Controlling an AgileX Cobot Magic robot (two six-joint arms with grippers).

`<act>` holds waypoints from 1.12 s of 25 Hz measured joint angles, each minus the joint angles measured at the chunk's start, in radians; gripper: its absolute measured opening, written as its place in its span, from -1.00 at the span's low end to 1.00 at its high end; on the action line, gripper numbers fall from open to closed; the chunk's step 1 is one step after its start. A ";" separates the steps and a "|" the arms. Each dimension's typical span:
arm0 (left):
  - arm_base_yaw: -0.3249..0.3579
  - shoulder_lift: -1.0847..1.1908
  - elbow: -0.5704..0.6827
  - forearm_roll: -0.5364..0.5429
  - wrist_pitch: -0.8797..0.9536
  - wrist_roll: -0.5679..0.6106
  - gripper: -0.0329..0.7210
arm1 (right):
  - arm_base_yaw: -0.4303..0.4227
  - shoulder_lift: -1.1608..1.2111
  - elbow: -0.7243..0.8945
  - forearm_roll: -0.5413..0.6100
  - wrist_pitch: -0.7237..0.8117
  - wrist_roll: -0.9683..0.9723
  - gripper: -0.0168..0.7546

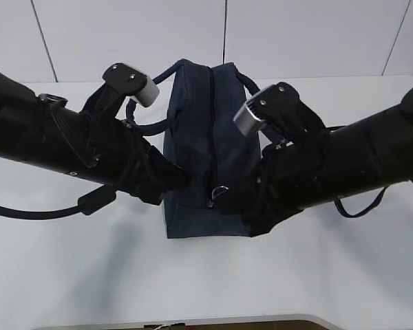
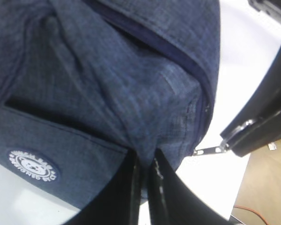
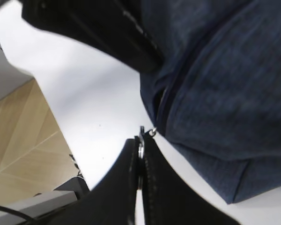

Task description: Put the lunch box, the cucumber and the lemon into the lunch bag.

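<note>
While my left claw (image 2: 145, 185) pinches a fold of the lunch bag (image 1: 203, 148) near its corner, I see my right claw (image 3: 140, 159) clamped on the silver ring pull (image 3: 141, 140). Both sit at the bag's near end on the white counter (image 1: 69, 275).

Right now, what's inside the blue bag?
Nothing inside shows. The bag is zipped shut along the top, so the cloth hides whatever it may hold. No box, cucumber or lemon is in sight.
</note>
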 joint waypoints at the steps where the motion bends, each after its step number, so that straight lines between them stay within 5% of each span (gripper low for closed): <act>1: 0.000 0.000 0.000 0.000 0.000 0.000 -0.95 | 0.000 0.000 -0.008 -0.002 0.000 0.012 -0.94; 28: 0.000 0.000 -0.002 0.000 0.000 0.002 -0.95 | 0.000 -0.042 -0.171 -0.186 0.028 0.411 -0.94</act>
